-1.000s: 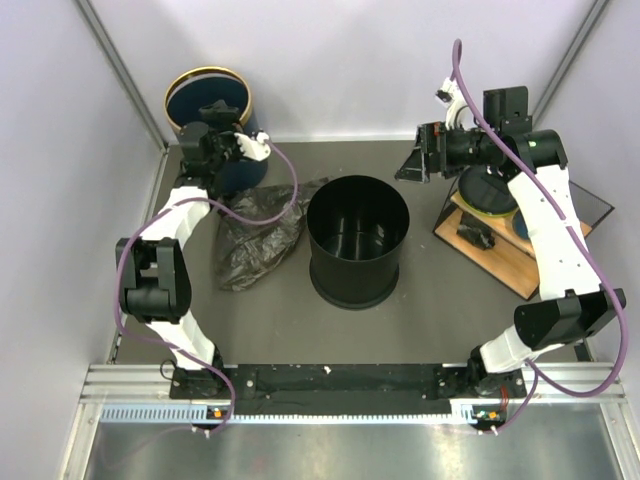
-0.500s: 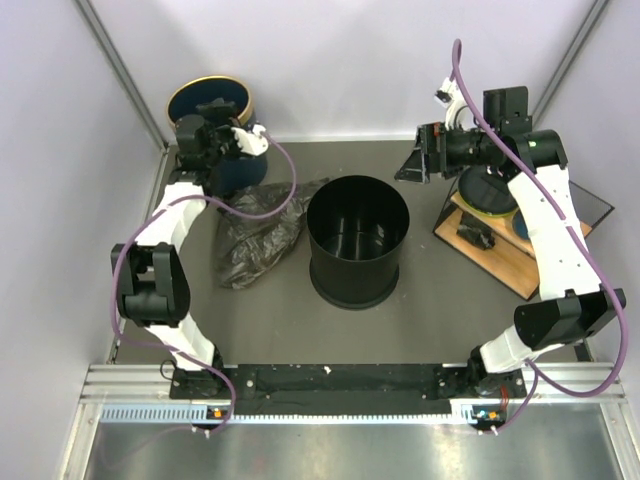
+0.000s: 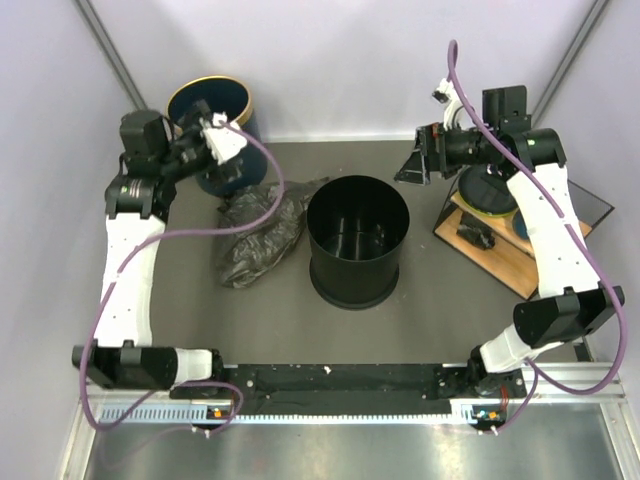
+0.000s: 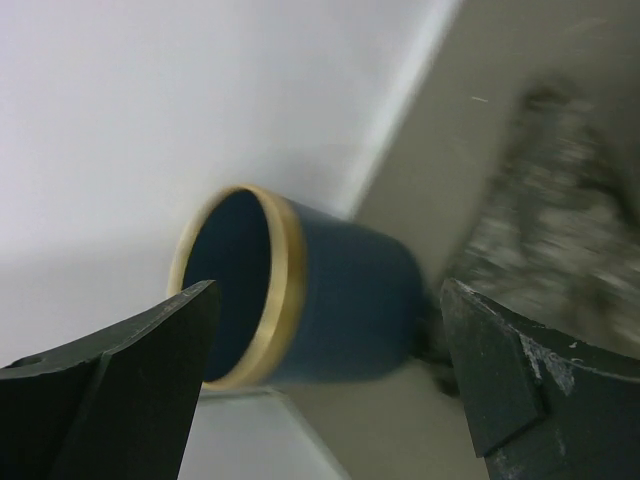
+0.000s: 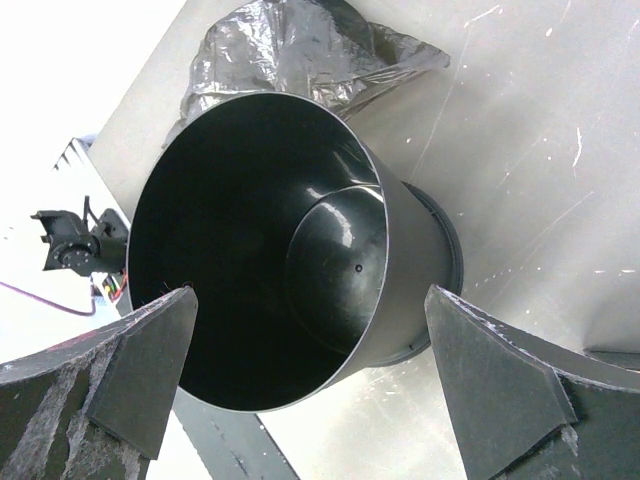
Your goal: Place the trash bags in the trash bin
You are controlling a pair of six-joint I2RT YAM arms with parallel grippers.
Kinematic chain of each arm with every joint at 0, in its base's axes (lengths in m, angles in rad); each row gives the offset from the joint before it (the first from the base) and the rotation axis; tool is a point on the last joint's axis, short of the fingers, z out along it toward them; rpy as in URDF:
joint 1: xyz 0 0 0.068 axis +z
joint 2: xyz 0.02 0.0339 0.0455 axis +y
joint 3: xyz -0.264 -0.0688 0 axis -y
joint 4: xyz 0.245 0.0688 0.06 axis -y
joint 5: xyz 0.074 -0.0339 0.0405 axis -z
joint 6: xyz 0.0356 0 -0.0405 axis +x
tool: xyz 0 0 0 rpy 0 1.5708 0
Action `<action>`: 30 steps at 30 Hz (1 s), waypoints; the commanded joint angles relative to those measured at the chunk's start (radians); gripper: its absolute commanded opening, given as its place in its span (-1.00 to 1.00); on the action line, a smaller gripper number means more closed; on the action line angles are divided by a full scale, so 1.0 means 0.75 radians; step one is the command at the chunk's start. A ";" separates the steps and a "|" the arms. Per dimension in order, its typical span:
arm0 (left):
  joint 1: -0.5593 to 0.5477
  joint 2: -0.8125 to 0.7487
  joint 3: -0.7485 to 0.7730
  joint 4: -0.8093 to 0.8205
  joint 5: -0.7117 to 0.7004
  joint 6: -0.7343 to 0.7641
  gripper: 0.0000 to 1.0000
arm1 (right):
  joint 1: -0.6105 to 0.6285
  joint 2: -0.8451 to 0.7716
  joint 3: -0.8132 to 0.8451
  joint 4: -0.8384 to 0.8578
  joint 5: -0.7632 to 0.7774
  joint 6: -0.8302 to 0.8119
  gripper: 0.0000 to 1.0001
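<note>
Left gripper hung wide open and empty, facing the navy gold-rimmed trash bin in the back-left corner; right gripper was open and empty too, looking at the black bucket. Trash bag lay crumpled on the table between bin and bucket, so basically nothing was done yet, grab and stuff both left.

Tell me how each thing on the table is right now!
trash bag: crumpled on the table, not in any bin.
navy trash bin: upright, open, no bag showing inside.
black tub: upright, open, empty.
left gripper: open, holding nothing.
right gripper: open, holding nothing.
</note>
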 commanded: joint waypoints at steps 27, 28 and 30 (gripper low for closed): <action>-0.276 -0.339 -1.585 1.150 -0.575 0.360 0.61 | -0.011 0.023 0.008 0.012 -0.080 -0.001 0.96; -0.276 -0.343 -1.526 1.142 -0.605 0.274 0.36 | -0.011 0.023 0.010 0.014 -0.076 -0.001 0.96; -0.276 -0.392 -1.452 1.034 -0.612 0.196 -0.18 | -0.011 0.023 0.016 0.016 -0.069 -0.007 0.95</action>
